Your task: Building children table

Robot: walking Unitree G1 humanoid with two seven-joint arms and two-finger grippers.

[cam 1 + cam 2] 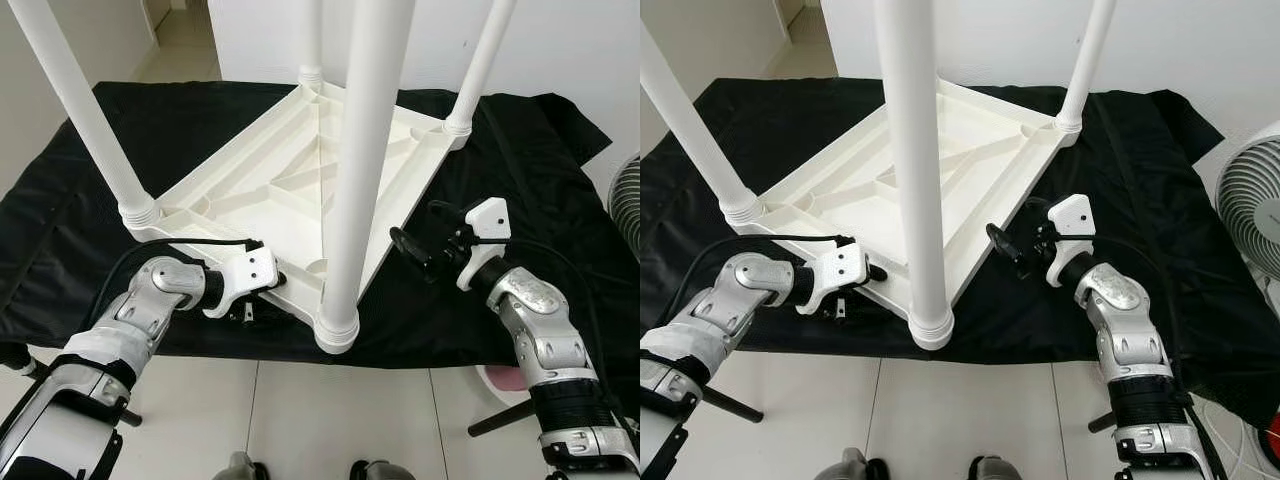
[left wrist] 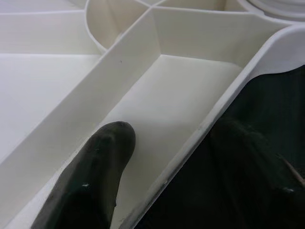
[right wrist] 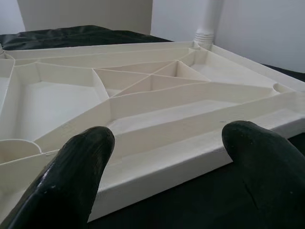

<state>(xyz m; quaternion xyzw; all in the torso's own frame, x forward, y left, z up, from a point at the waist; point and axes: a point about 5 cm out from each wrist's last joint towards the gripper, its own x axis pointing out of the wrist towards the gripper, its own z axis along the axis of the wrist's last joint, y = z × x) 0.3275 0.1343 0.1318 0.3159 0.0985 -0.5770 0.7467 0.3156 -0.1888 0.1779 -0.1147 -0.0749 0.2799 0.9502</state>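
Note:
A white plastic children's table [image 1: 270, 190] lies upside down on a black cloth [image 1: 520, 150], its ribbed underside facing up. White legs stand up from its corners, and the nearest leg [image 1: 360, 150] rises right in front of me. My left gripper [image 1: 268, 295] is open at the near left edge. In the left wrist view one of its fingers [image 2: 100, 162] is inside a rib compartment and the other is outside over the cloth, with the rim [image 2: 209, 119] between them. My right gripper [image 1: 412, 255] is open and points at the table's right edge [image 3: 190, 157] from just short of it.
The cloth covers a raised surface whose near edge stands above white tiled floor [image 1: 300, 410]. A white fan [image 1: 1252, 215] stands at the far right. White walls close the back, and a doorway opens at the back left.

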